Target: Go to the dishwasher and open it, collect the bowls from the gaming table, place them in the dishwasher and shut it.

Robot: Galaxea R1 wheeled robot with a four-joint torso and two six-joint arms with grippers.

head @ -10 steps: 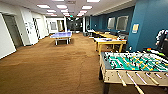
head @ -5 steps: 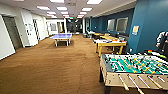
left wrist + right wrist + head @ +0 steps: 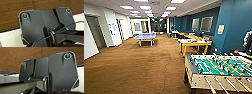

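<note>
The gaming table point(image 3: 195, 43), with a white top and yellow legs, stands at mid right against the blue wall, some way ahead of me. Small things lie on its top, too blurred to tell whether they are bowls. The dishwasher is out of view. In the left wrist view my arm's dark plate point(image 3: 41, 23) hangs over brown carpet and a white surface. The right wrist view shows the other arm's plate point(image 3: 60, 72) over the same carpet.
A green-field football table point(image 3: 219, 67) with rods stands close at the front right. A blue table-tennis table point(image 3: 145, 36) is far back at the centre. Wide brown carpet point(image 3: 134, 70) stretches ahead and left. White walls and doors line the left. A partly seen figure point(image 3: 247, 40) is at the right edge.
The whole head view has shifted very slightly, so the camera has moved a little. Nothing in the room has moved.
</note>
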